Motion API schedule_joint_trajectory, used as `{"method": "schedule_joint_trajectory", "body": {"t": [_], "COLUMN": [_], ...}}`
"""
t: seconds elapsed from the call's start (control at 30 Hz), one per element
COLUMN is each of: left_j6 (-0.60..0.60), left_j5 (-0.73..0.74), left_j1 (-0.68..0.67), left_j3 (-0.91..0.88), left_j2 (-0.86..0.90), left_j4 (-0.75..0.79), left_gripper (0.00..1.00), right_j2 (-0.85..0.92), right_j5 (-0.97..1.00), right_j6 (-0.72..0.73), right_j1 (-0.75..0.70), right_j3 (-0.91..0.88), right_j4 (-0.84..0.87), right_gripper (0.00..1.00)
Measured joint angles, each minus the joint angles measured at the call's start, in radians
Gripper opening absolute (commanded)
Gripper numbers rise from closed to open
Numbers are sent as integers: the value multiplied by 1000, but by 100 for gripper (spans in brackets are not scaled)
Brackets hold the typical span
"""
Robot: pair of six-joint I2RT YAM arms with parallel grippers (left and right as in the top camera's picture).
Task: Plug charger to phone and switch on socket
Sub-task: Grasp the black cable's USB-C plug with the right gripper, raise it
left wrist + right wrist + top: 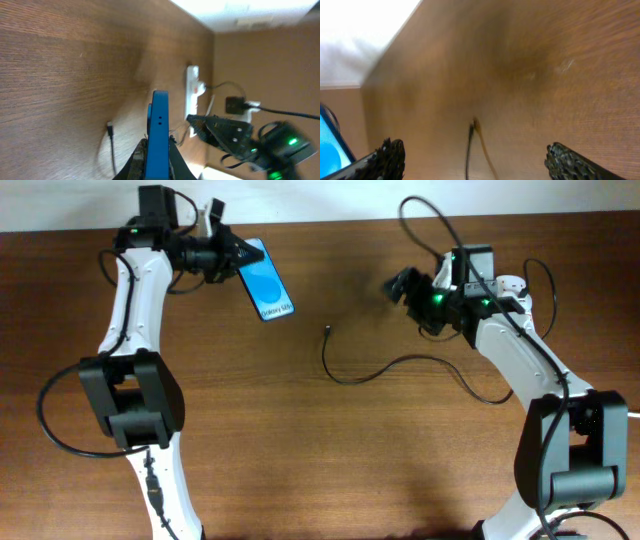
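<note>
Left hand (238,260): closed on the upper-left end of the phone (266,282), one finger on each flat face. In the left wrist view the phone (159,132) appears edge-on, as a narrow blue strip rising from between the fingers.

Right hand (404,286): wide open and holding nothing. In the right wrist view its two fingers (390,156) sit at opposite sides of the frame, with the charger cable on the tabletop (560,60) between them.

Count: two hands, one phone, one charger, one socket.

Phone orientation: in the overhead view the long axis runs diagonally from the left hand at upper left to the free end at lower right. The blue screen faces the overhead camera (the "Galaxy S25" text is at the free end). The free end is off the tabletop.

Charger (372,372): lies loose on the tabletop between the two arms, touching neither hand. Its plug tip (329,332) sits near the centre, below and to the right of the phone's free end and well apart from it. From the tip the cable runs toward the near edge, then curves away toward the right arm.

Socket (192,85): a white strip visible in the left wrist view, lying on the tabletop beyond the phone, long axis roughly parallel to the phone's edge.
</note>
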Motion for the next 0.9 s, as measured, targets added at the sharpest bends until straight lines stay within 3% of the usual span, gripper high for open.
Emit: {"method": "schedule_joint_trajectory", "body": {"t": [0.07, 0.13, 0.17, 0.4, 0.5, 0.57, 0.67, 0.9], "left_j6": [99, 167, 192, 231, 231, 231, 231, 231], "left_j5": [-26, -43, -48, -57, -58, -58, -58, -58], "left_j1": [-18, -19, -17, -17, -15, -15, -15, -14], "left_j3": [0, 0, 0, 0, 0, 0, 0, 0], "left_j2": [0, 0, 0, 0, 0, 0, 0, 0], "left_j4": [-43, -49, -50, -100, -101, -101, -101, -117], "left_gripper": [0, 0, 0, 0, 0, 0, 0, 0], "right_j2": [6, 35, 68, 247, 295, 308, 319, 347], "right_j5": [-25, -37, -42, -41, -72, -80, -46, -53], "right_j6": [-121, -164, -172, 0, 68, 123, 199, 268], "right_j1": [37, 76, 102, 215, 235, 254, 277, 290], "right_j3": [0, 0, 0, -2, -2, -2, -2, 1], "right_j4": [-72, -68, -59, 129, 199, 237, 272, 330], "right_gripper": [80, 68, 68, 44, 40, 31, 26, 13]}}
